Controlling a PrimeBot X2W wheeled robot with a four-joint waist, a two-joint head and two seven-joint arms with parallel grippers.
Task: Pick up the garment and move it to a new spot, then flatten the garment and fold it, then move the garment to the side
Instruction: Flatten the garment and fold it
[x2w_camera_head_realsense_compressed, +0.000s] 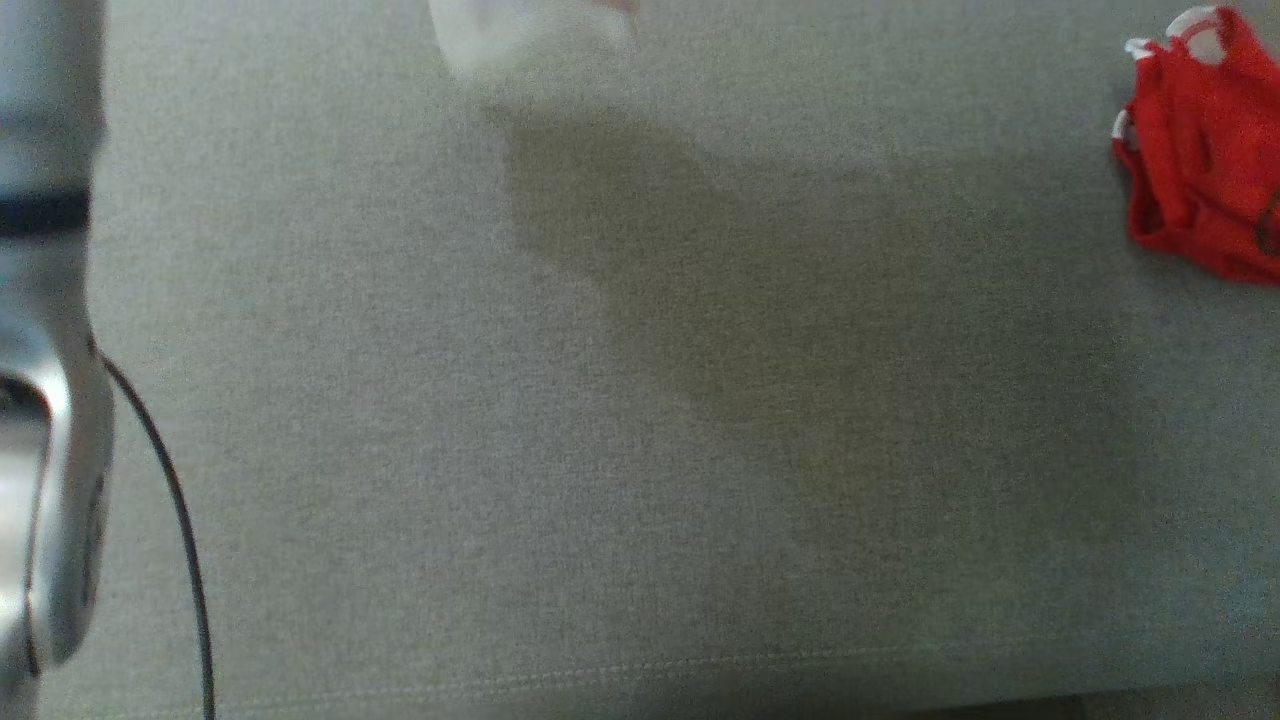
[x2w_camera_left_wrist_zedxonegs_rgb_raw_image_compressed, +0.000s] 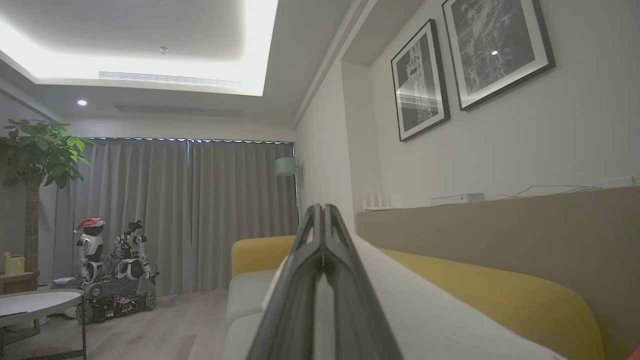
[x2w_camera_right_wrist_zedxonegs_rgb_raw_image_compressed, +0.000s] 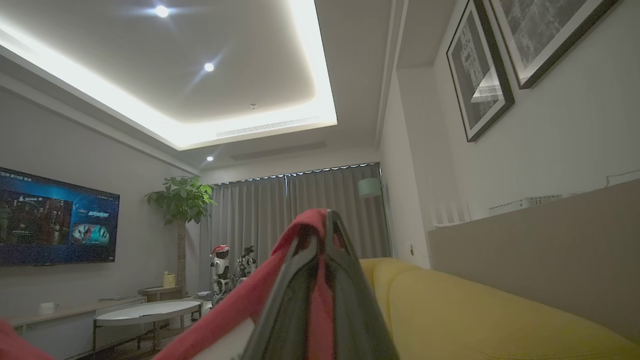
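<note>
Blurred, cut off at grey sofa seat's far edge: red white-sleeved T-shirt, clamped in jaws of right gripper and left gripper; pale forearm masking left edge.

The sofa seat is covered in a grey-green woven cloth, smooth and without folds, and a line of stitching runs along its near edge. A broad, soft shadow falls across the middle of it. Towards the far right lies a small red garment with thin white edging. It is crumpled in a heap directly on the cloth, apart from the darkest part of the shadow. Seen from the side, the seat looks pale grey, and the backrest behind it is mustard yellow and rounded on top.
</note>
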